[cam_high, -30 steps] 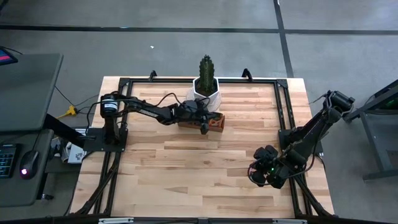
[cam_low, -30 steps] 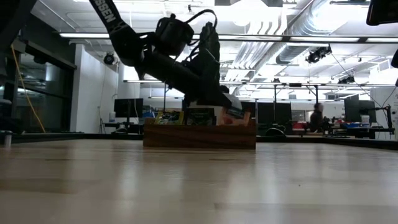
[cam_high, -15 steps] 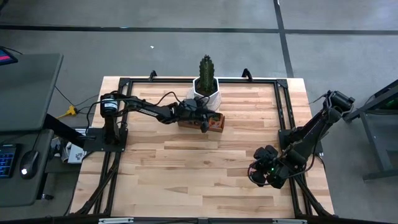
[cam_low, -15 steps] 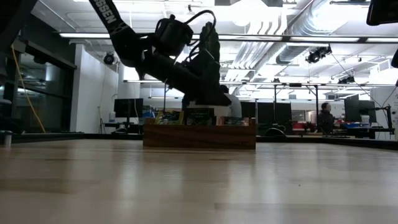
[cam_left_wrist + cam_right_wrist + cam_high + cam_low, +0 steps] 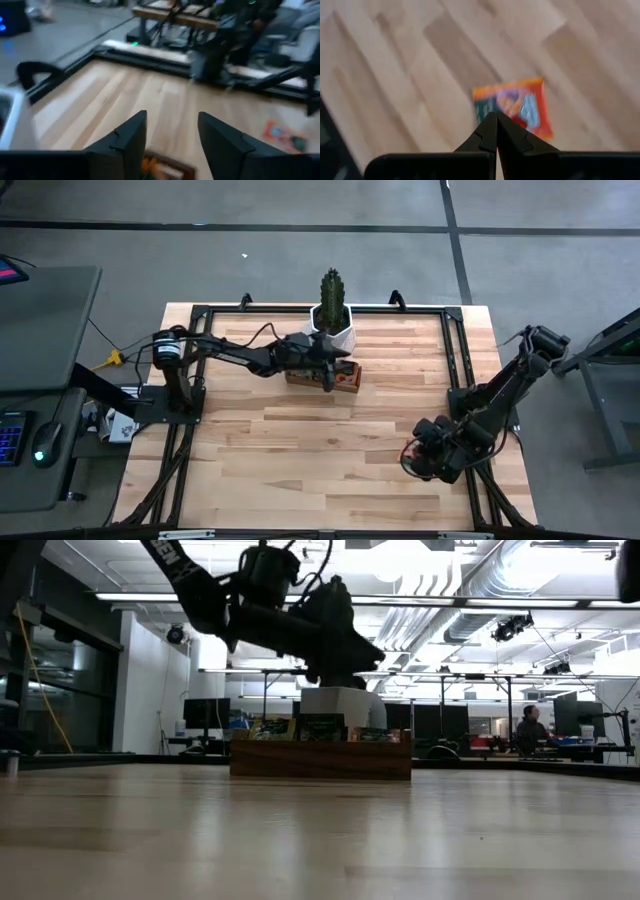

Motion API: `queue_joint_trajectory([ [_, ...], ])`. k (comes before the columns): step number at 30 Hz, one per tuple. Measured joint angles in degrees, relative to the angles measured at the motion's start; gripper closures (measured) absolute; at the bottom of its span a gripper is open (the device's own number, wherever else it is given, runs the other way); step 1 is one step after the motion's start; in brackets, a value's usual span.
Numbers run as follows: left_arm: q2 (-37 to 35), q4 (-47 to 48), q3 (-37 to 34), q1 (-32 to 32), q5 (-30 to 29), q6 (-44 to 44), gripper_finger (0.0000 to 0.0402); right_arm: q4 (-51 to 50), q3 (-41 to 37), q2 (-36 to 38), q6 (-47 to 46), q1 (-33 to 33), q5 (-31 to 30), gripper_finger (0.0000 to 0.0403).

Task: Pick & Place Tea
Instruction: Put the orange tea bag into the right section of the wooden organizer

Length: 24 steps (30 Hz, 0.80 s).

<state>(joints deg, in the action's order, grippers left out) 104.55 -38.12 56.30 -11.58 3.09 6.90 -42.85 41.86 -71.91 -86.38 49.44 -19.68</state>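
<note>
Raised since a second ago, left end effector [image 5: 170, 145] now gapes partly open above the wooden tray [image 5: 320, 757]. Right end effector [image 5: 496, 131], pinched together, hovers over an orange-red tea sachet [image 5: 520, 102] on the table [image 5: 300, 450].

My two arms are black throughout; the fingers of my left gripper [image 5: 170, 145] are matt black, as are those of my right gripper [image 5: 496, 131]. Table [image 5: 300, 450]: pale blond wood in lengthwise planks with darker tan streaks, bordered by a black metal frame [image 5: 455, 360]. Tray [image 5: 320, 758]: dark brown wood. Sachets standing in it [image 5: 322, 727]: yellow-green at left, dark in the middle, orange-red at right. Sachet beneath my right gripper [image 5: 516, 105]: orange-red, with a dark green panel and a pale printed label. Cactus [image 5: 331, 288]: dark green, in a white pot [image 5: 330, 332]. Floor: grey, crossed by black lines.
</note>
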Motion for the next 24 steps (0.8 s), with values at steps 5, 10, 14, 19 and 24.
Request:
queue_joint_trajectory([
  [5,-2.1,0.7,-0.1,2.2,5.7,1.1,0.0285,-0.9,0.0,0.0,-2.7,2.0,4.3,0.0403],
  [10,-2.1,1.4,-0.1,6.9,8.0,3.9,0.0382,-2.8,0.0,0.0,-8.1,2.6,3.5,0.0403],
  [14,-2.1,2.7,-0.1,11.6,5.3,5.3,0.0388,1.4,-2.3,-0.5,-11.9,1.8,6.2,0.0403],
  [19,-2.1,4.1,-0.1,16.4,1.1,5.5,0.0399,10.8,-7.8,-0.5,-15.7,1.5,7.2,0.0403],
  [24,-2.1,4.8,-0.1,20.7,-2.1,7.1,0.04,10.4,-9.1,-0.5,-18.4,0.8,7.4,0.0403],
])
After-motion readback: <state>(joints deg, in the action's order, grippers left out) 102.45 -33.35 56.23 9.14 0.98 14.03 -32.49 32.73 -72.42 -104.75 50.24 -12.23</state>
